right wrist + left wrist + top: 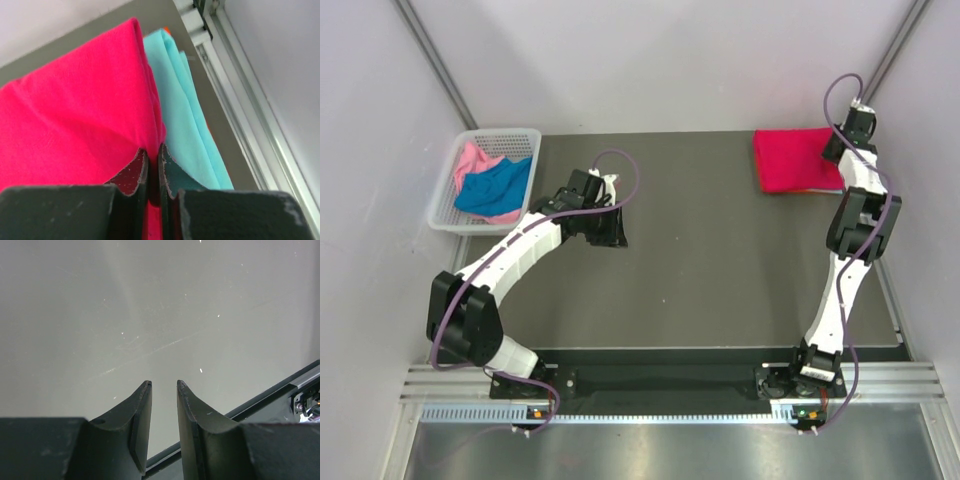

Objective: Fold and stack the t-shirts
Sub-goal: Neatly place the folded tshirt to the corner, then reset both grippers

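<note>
Crimson shirt (790, 160) lies folded, its right edge under the right gripper (834, 152). The blue shirt (495, 188) and pink shirt (472, 160) sit in the basket (445, 215), left of the left gripper (608, 228).

Left wrist: jaws narrowly apart above the table (150, 315).

Right wrist: jaws pinch the crimson shirt's edge, with the turquoise shirt (185, 120) beneath, just right of them.

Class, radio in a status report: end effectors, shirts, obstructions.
Left end effector slightly open, empty. Right end effector pinching red shirt atop turquoise shirt. Blue shirt, pink shirt unfolded in basket. Nothing blocking.
</note>
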Available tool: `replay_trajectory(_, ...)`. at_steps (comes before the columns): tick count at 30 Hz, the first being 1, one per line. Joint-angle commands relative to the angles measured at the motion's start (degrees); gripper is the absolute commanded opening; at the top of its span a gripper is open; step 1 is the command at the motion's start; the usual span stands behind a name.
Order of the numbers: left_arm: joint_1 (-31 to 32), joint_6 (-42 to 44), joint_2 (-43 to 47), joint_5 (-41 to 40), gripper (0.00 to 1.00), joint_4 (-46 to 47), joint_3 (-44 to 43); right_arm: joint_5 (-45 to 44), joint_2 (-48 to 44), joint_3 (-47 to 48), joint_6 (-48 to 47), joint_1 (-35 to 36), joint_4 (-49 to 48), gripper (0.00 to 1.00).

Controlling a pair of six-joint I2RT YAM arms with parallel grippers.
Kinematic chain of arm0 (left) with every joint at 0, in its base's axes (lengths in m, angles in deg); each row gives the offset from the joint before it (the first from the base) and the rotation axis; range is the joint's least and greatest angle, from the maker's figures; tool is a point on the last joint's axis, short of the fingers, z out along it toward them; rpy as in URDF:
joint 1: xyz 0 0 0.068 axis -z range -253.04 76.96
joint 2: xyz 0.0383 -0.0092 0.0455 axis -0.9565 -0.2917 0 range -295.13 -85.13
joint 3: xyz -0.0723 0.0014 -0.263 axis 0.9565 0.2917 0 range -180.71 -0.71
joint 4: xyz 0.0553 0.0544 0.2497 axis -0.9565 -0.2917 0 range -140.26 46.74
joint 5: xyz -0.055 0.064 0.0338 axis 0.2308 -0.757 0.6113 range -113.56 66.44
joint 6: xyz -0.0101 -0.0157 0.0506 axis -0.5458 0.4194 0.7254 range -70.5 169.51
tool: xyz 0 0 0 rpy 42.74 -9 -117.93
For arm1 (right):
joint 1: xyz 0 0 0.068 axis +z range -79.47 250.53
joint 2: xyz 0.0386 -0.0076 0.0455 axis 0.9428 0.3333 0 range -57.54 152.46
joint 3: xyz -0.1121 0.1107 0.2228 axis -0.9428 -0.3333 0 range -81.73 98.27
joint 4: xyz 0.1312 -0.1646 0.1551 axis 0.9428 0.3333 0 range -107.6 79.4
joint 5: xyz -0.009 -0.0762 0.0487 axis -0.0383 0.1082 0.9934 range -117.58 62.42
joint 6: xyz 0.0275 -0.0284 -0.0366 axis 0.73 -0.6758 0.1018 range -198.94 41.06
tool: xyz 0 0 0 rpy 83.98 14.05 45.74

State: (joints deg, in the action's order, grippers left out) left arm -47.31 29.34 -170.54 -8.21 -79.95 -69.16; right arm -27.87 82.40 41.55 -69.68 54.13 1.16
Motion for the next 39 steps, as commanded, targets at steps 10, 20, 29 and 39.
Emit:
replay_trajectory(10,-0.25,0.65,-0.03,0.03,0.33,0.56,-0.37,-8.66,-9.77,-1.91,2.7,-1.35,-2.33,0.39)
replay_trajectory(20,-0.25,0.56,1.12,0.64,0.33,0.83,-0.02,-6.31,-12.06,-5.14,2.08,-1.18,-1.27,0.14)
replay_trajectory(29,-0.25,0.65,0.86,-0.5,0.33,0.57,-0.11,-3.75,-9.78,-9.29,3.4,-0.91,-2.95,0.14)
replay_trajectory(39,-0.42,0.65,0.07,-0.85,0.33,0.3,-0.64,-9.72,-8.63,-3.85,0.59,-1.53,1.8,0.16)
